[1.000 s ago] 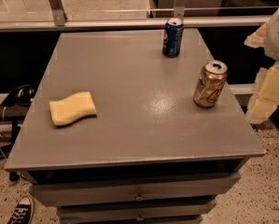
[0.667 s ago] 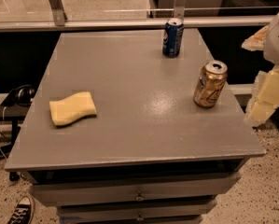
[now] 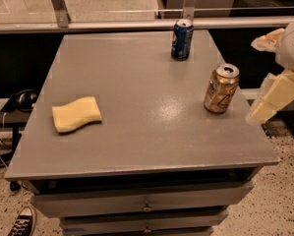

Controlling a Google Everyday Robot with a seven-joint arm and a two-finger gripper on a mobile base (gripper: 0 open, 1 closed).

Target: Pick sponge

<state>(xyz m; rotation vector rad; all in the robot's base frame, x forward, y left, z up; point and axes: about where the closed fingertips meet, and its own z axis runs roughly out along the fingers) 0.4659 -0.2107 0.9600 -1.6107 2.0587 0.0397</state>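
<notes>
The sponge [image 3: 76, 114] is a pale yellow flat block with wavy edges. It lies on the left part of the grey table [image 3: 136, 146], near the left edge. My gripper [image 3: 255, 80] is at the far right, past the table's right edge and just right of the gold can. Its two pale yellow padded fingers [image 3: 275, 96] stand wide apart, open and empty. It is far from the sponge, about a table width away.
A gold can [image 3: 221, 88] stands upright near the table's right edge, close to my gripper. A blue can [image 3: 182, 39] stands at the back. A rail [image 3: 136, 25] runs behind the table. A shoe [image 3: 22, 223] is on the floor at lower left.
My gripper has shifted slightly left, toward the table's right edge. The sponge and both cans have not moved.
</notes>
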